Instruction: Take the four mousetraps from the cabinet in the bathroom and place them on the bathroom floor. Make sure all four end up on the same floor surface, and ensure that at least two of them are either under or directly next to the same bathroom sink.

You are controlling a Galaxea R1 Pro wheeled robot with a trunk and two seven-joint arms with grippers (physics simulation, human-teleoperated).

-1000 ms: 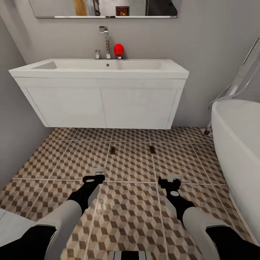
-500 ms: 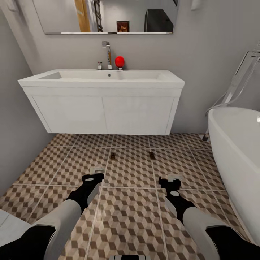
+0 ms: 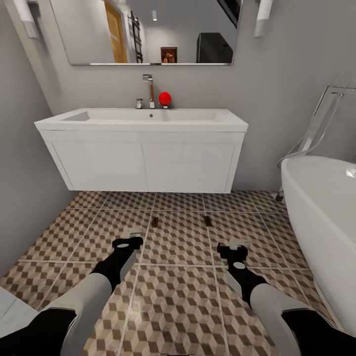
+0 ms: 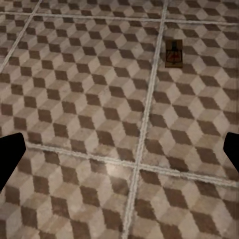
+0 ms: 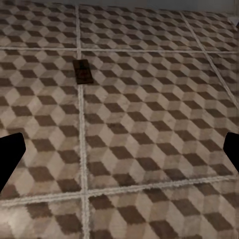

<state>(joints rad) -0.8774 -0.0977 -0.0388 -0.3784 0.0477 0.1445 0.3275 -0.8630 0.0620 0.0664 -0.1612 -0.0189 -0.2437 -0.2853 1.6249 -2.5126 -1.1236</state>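
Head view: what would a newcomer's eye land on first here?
Probably the red ball beside the chrome faucet on the white bathroom sink, the one bright colour in the room. Next, two mousetraps lying apart on the cube-patterned bathroom floor before the sink, ahead of the open, empty left gripper and right gripper.

Two mousetraps lie on the bathroom floor (image 3: 178, 296): one mousetrap (image 3: 155, 222) ahead of the left gripper (image 3: 129, 242) fingers, the other mousetrap (image 3: 208, 221) ahead of the right gripper (image 3: 234, 249) fingers. There is one bathroom sink (image 3: 143, 118) beyond both, bearing one chrome faucet (image 3: 148, 89) and one red ball (image 3: 164, 98). One mirror (image 3: 148, 30), two wall lamps (image 3: 262, 17) and one bathtub (image 3: 321, 217) complete the count.
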